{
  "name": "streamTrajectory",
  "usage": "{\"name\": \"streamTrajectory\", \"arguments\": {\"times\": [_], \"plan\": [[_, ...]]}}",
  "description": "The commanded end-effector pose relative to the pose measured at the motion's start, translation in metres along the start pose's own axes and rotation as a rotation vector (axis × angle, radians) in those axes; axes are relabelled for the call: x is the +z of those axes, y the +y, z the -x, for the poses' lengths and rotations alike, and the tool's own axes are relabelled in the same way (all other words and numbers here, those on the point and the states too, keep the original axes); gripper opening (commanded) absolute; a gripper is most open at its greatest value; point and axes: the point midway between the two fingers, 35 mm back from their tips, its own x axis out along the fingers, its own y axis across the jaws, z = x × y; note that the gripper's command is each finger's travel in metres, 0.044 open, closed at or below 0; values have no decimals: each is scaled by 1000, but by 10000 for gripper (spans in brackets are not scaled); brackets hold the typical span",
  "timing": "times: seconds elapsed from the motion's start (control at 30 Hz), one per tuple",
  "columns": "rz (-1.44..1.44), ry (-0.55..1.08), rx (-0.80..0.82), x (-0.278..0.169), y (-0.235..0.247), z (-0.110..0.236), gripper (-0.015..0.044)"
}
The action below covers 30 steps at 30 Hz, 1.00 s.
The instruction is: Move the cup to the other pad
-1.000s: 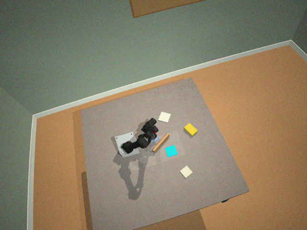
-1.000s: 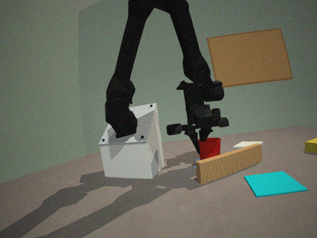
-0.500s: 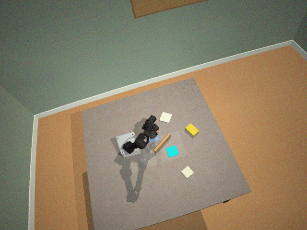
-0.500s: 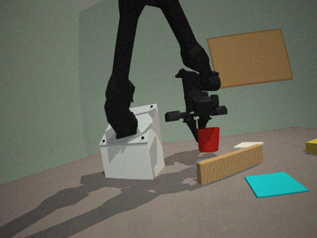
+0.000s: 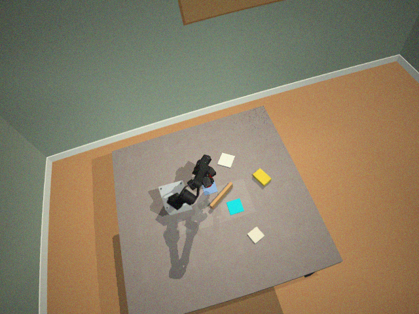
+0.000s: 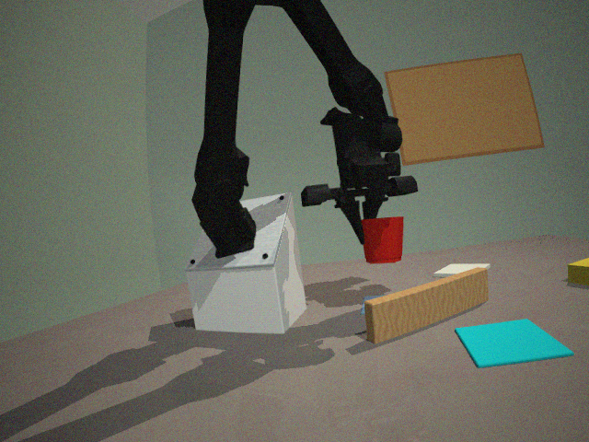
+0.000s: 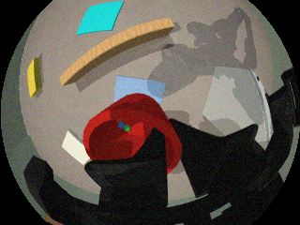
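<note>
Top view: my arm (image 5: 189,194) reaches from its grey base plate (image 5: 165,191) over the grey table (image 5: 270,236), and my claw (image 5: 207,176) covers most of the red cup (image 5: 211,176); only a sliver of red shows beside it. Under me lies the light blue pad (image 5: 210,189), next to the wooden bar (image 5: 221,195). Beyond the bar is the cyan pad (image 5: 235,206). Two cream tiles (image 5: 226,159) (image 5: 255,234) and a yellow block (image 5: 262,176) lie farther out.

Exterior view: my claw (image 6: 365,216) is nearly closed, pinching the rim wall of the red cup (image 6: 383,239), one finger outside and one inside. The cup hangs upright, clear of the table, behind the wooden bar (image 6: 426,302). A corner of the light blue pad (image 6: 367,300) peeks out by the bar's near end. The cyan pad (image 6: 513,341) lies in front of the bar. My white pedestal (image 6: 247,295) sits tilted on the table.

Wrist view: I look down into the red cup (image 7: 119,141) and see two small marbles, one blue (image 7: 122,126) and one green (image 7: 127,127), touching each other on its bottom. My dark fingers clasp the near wall. The light blue pad (image 7: 139,89) shows just past the cup, then the wooden bar (image 7: 115,47) and the cyan pad (image 7: 100,18).
</note>
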Motion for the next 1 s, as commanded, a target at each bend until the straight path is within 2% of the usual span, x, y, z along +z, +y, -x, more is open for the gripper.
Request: {"name": "streamTrajectory", "arguments": {"times": [0.0,0.57,0.97], "plan": [[-7,5,3,0,0,3,0],[0,0,1,1,0,0,0],[-5,3,3,23,6,1,0]]}}
